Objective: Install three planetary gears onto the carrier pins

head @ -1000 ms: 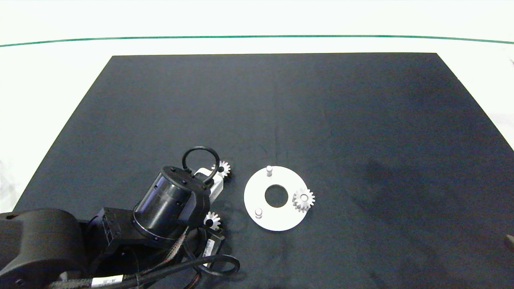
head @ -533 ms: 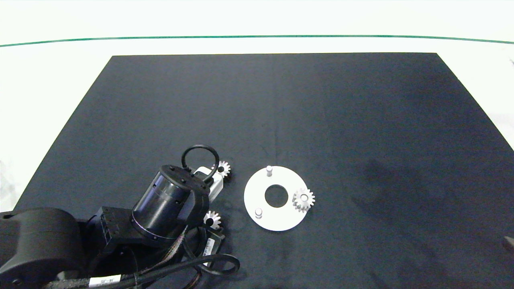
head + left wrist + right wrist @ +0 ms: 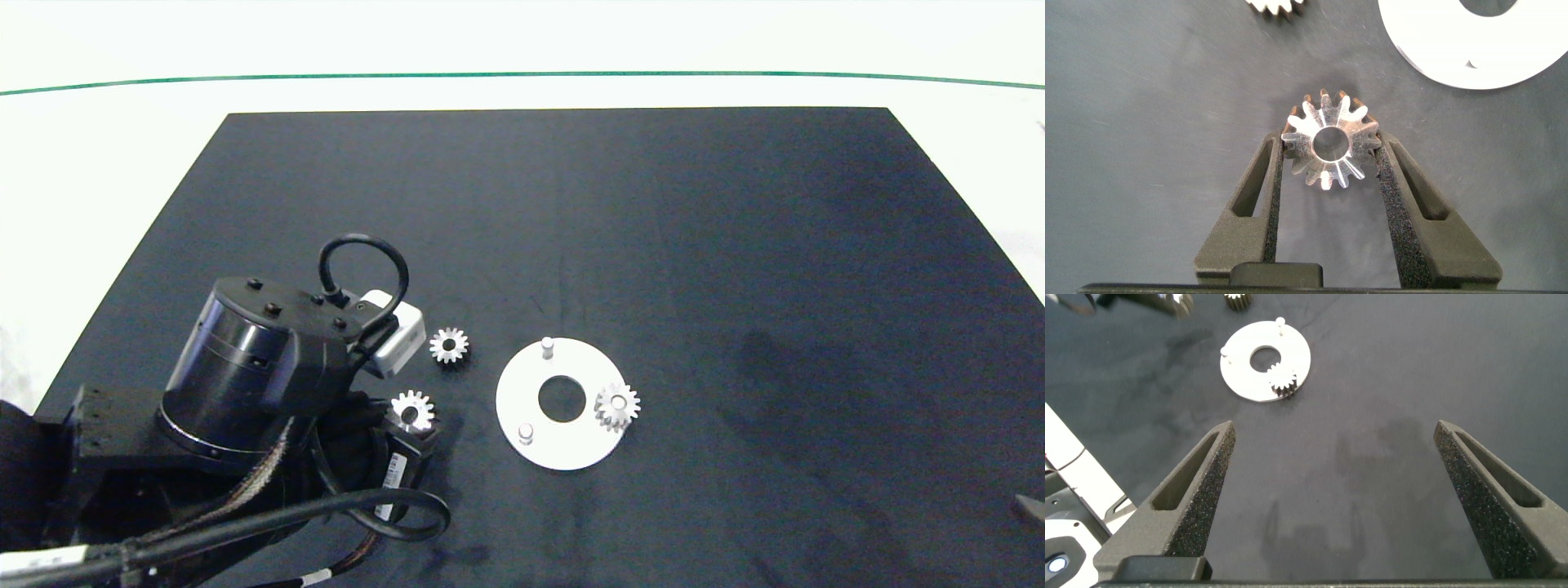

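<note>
My left gripper (image 3: 1329, 155) is shut on a small silver planetary gear (image 3: 1329, 147), holding it flat between the foam pads; in the head view this gear (image 3: 412, 408) sits left of the white carrier disc (image 3: 571, 449). A second gear (image 3: 448, 345) lies loose on the mat. A third gear (image 3: 617, 406) sits on the disc's right pin. Two bare carrier pins (image 3: 547, 345) (image 3: 526, 429) stand upright on the disc. My right gripper (image 3: 1331, 429) is open and holds nothing, far to the right of the disc (image 3: 1241, 371).
A black mat (image 3: 735, 245) covers the table, with white tabletop around it and a green line along the far edge. The left arm's cables (image 3: 359, 506) loop over the mat's near left part.
The left arm has pulled back to the left and risen, carrying the gripped gear away from its earlier spot. The loose gear beside it now shows fully.
</note>
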